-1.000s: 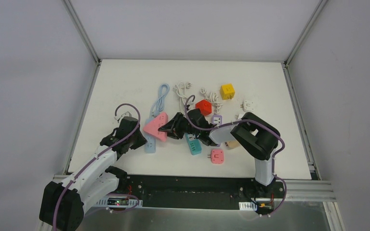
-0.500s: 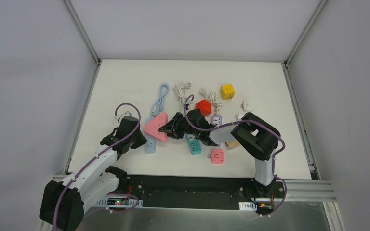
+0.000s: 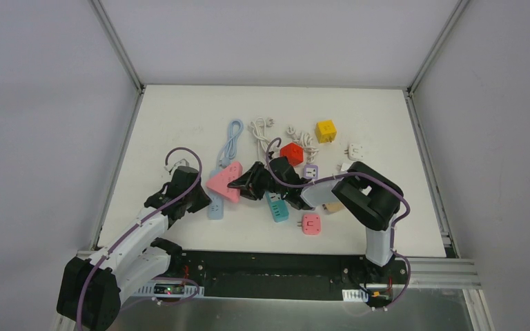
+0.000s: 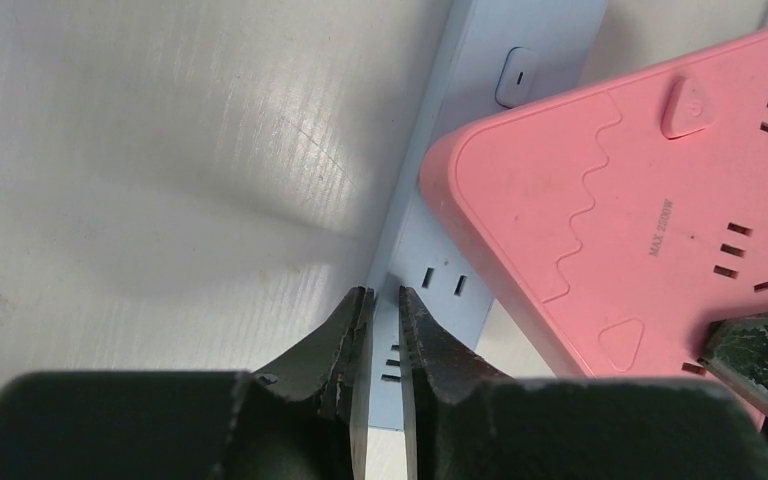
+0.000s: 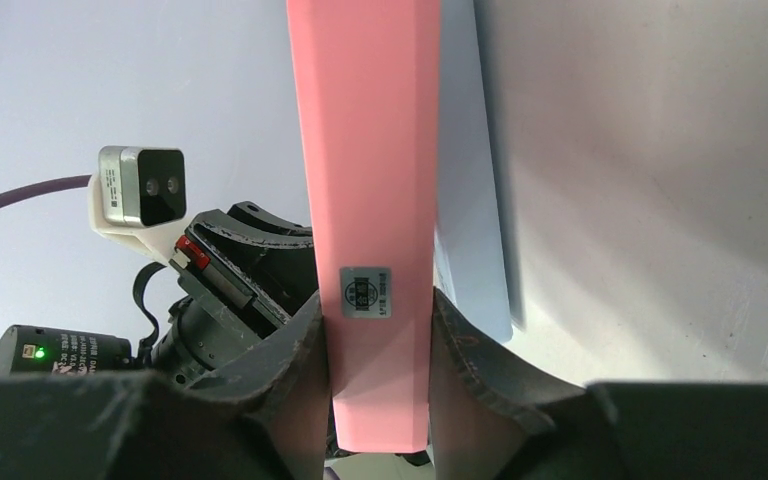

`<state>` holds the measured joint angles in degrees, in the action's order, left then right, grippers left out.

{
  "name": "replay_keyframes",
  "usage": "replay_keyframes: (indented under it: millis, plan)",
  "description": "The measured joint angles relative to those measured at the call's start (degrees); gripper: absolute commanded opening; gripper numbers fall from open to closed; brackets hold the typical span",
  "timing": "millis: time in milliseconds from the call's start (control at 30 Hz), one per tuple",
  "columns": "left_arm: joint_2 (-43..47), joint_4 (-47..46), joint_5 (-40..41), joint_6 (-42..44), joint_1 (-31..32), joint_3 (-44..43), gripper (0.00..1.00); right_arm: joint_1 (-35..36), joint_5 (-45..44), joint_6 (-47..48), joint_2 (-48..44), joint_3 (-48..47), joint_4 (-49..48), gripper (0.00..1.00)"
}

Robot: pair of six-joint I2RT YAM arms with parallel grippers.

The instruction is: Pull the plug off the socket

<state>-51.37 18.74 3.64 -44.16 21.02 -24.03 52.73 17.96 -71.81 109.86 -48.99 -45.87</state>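
- Top external: a second on, almost nothing has shifted on the white worktop (image 3: 179, 117). Only the right arm's elbow sits a touch closer to the near edge. The pink triangular socket block (image 3: 221, 183) lies left of centre, overlapping the light-blue power strip (image 3: 214, 208), with a pincer on either side. The right pincer (image 3: 239, 183) is at the block's right edge and the left pincer (image 3: 202, 200) is at the strip's left side. From this height neither pair of jaws can be read. The right arm's links cover part of the teal power strip (image 3: 277, 208). A red cube (image 3: 291, 153), a yellow cube (image 3: 326, 130) and a small pink adapter (image 3: 310, 223) lie apart to the right.
- Left wrist: the left pincer (image 4: 382, 297) is clenched nearly closed, leaving a slim gap with nothing in it. Its tips sit over the slotted face of the light-blue power strip (image 4: 435, 270). The pink triangular socket block (image 4: 640, 200) overlaps the strip on the right and runs out of frame. A dark finger of the right pincer shows at the block's lower right corner.
- Right wrist: the right pincer (image 5: 378, 312) is grasping the pink triangular socket block (image 5: 370, 150) edge-on, a finger pressed to each face beside a small label (image 5: 365, 292). The block's far end is cut off by the frame. The light-blue power strip (image 5: 465, 200) lies just behind it, and the left arm's wrist camera (image 5: 140, 188) shows beyond. The plug itself cannot be made out in either wrist view.
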Motion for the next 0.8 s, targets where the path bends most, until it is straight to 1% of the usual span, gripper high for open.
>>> replay_keyframes:
  millis: [167, 367, 467, 533, 700, 800]
  plan:
    - [0.0, 0.0, 0.0, 0.0, 0.02, 0.0, 0.15, 0.0, 0.02, 1.03, 0.0, 0.09, -0.17, 0.0]
    - [-0.02, -0.02, -0.07, -0.02, 0.02, 0.0, 0.15, 0.46, -0.57, 6.73, -0.57, 0.61, -1.01, 0.0]
    - [-0.02, -0.02, -0.07, -0.02, 0.02, 0.0, 0.15, 0.61, -0.87, 8.0, -0.63, 0.83, -1.44, 0.0]
    - [-0.04, -0.02, -0.07, -0.02, 0.02, 0.0, 0.15, 0.61, -0.98, 7.02, -0.63, 0.85, -1.42, 0.0]
    - [-0.07, -0.04, -0.09, -0.02, 0.02, 0.0, 0.15, -0.15, -0.07, -1.05, -0.46, 1.14, -1.16, 0.0]
    - [-0.11, -0.04, -0.09, -0.02, 0.02, 0.0, 0.15, -0.26, 0.24, -2.54, -0.48, 1.44, -1.42, 0.0]
